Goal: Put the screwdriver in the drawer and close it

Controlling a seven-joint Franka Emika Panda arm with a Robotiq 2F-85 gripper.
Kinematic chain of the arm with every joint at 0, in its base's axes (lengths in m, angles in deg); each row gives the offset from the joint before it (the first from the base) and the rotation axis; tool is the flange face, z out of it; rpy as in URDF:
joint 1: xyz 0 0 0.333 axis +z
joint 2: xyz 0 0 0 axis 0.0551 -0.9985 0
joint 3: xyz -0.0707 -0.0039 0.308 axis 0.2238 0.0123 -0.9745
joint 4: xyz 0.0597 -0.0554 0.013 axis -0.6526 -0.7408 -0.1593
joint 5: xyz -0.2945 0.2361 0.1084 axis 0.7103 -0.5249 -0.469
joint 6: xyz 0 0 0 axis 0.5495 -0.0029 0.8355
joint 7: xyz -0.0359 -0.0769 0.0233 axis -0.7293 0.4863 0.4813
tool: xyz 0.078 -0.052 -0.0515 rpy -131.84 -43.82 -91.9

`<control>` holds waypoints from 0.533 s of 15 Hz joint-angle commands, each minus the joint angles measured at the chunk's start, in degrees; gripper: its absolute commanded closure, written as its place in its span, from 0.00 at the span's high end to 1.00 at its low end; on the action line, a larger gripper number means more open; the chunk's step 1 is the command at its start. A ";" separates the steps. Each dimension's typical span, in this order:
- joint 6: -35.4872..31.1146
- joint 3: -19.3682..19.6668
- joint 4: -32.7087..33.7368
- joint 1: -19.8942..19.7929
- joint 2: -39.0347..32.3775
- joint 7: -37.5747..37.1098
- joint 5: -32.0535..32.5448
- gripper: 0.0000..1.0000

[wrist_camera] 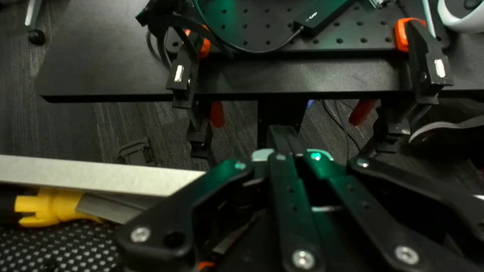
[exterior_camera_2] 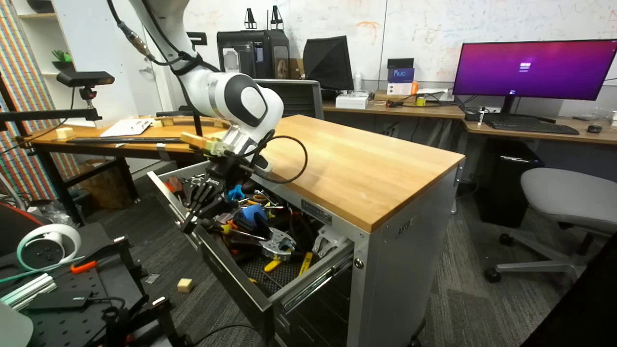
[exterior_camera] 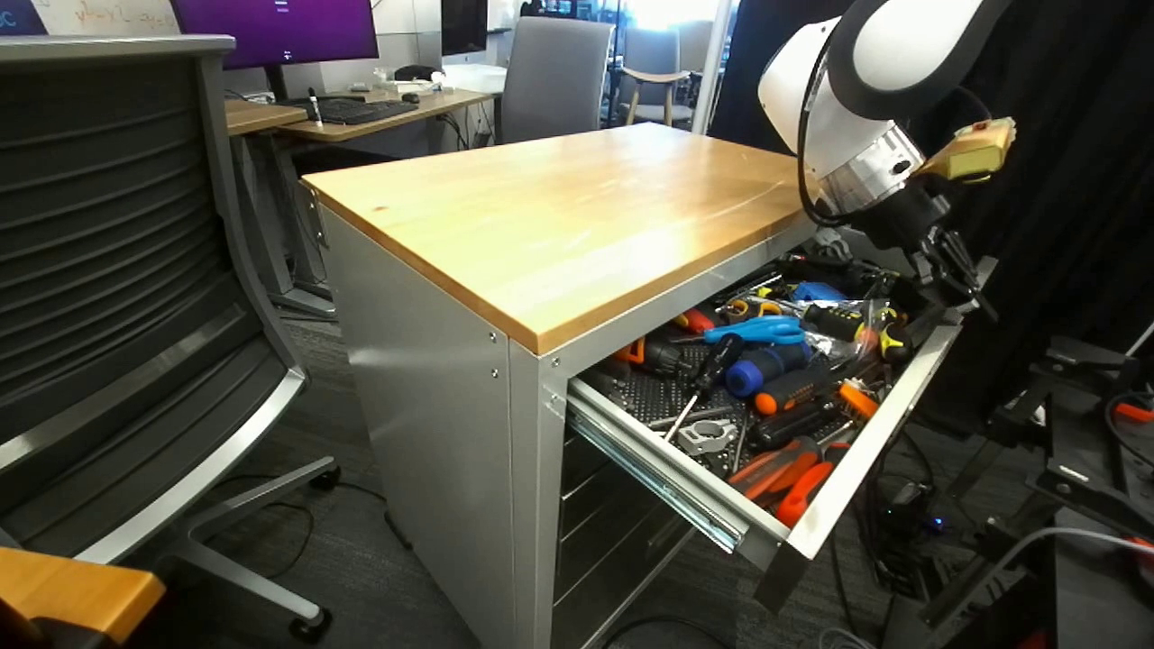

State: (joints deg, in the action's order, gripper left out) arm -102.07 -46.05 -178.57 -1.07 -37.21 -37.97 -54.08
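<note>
The drawer is pulled open, with its front panel in both exterior views (exterior_camera: 883,442) (exterior_camera_2: 231,277) and its top edge in the wrist view (wrist_camera: 94,175). It is full of mixed tools. A yellow-and-black tool (exterior_camera: 892,342) lies in it near the front panel and may be the screwdriver. A yellow tool with a grey blade (wrist_camera: 56,207) lies behind the panel in the wrist view; I cannot tell if it is the same one. My gripper (wrist_camera: 286,138) is shut and empty. In both exterior views its fingertips (exterior_camera: 978,306) (exterior_camera_2: 188,224) are at the panel's top edge; contact is unclear.
The cabinet's wooden top (exterior_camera: 577,216) stands beside the arm. Blue scissors (exterior_camera: 757,331) and orange-handled pliers (exterior_camera: 802,491) lie in the drawer. A black perforated table (wrist_camera: 113,56) with clamps stands in front of the drawer. A wooden block (exterior_camera_2: 184,285) is on the floor.
</note>
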 commanded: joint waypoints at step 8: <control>-13.44 1.36 -3.24 0.65 3.54 -11.98 -0.79 0.06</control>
State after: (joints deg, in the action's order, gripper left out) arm -108.71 -45.69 -181.08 -0.79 -34.92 -46.78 -54.26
